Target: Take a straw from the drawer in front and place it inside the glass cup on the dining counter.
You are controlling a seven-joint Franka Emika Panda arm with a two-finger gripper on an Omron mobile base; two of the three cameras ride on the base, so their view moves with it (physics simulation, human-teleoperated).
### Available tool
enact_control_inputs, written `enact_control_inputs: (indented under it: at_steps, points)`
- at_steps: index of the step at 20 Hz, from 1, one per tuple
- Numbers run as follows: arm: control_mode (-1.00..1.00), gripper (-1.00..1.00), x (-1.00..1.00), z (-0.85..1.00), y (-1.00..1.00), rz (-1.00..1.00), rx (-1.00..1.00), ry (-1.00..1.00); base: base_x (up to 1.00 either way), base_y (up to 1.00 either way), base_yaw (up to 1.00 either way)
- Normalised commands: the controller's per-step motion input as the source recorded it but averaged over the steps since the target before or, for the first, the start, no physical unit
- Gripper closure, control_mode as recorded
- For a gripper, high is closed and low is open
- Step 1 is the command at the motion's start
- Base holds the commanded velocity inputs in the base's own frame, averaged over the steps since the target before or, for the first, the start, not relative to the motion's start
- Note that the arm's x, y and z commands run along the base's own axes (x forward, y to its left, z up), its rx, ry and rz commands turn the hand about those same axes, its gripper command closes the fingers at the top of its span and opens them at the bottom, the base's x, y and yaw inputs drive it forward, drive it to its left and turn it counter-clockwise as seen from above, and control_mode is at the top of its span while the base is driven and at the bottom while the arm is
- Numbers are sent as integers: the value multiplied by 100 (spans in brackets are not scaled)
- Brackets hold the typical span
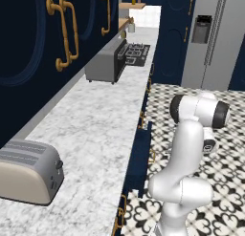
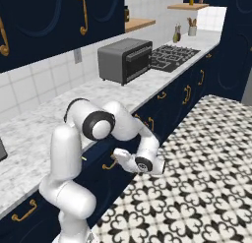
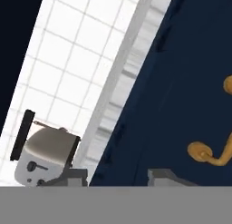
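Observation:
My gripper (image 2: 118, 155) hangs low in front of the navy cabinet row, pointing at a drawer (image 2: 101, 174) front beside its gold handle (image 2: 109, 165). In the hand view the two fingertips (image 3: 168, 177) stand wide apart, so the gripper (image 3: 118, 180) is open with nothing between them. Just beyond them is the navy drawer front (image 3: 172, 105), its gold handle (image 3: 209, 151) off to the right. In the left base view a navy drawer (image 1: 139, 151) seems to stand a little out from the row; my arm covers the hand there. The straw is hidden. The glass cup and dining counter are out of view.
A marble worktop (image 1: 95, 130) backed by white tiles runs above the drawers, carrying a toaster (image 1: 28, 170), a grey toaster oven (image 2: 124, 60) and a stove (image 2: 174, 56). A steel fridge (image 1: 215, 39) stands at the far end. Patterned floor (image 2: 197, 188) lies open behind the arm.

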Motion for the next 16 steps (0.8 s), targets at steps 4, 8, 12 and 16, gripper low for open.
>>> enact_control_inputs:
  at_steps: [4,8,12,16]
  points:
    - [-100,-100,1,91,43,16,-48,-7,0,0,0]
    - [-100,-100,14,53,47,19,-47,-8,0,0,0]
    - [-100,-100,23,29,45,19,-48,-5,0,0,0]
    - [-100,-100,38,-7,35,20,-34,-2,0,0,0]
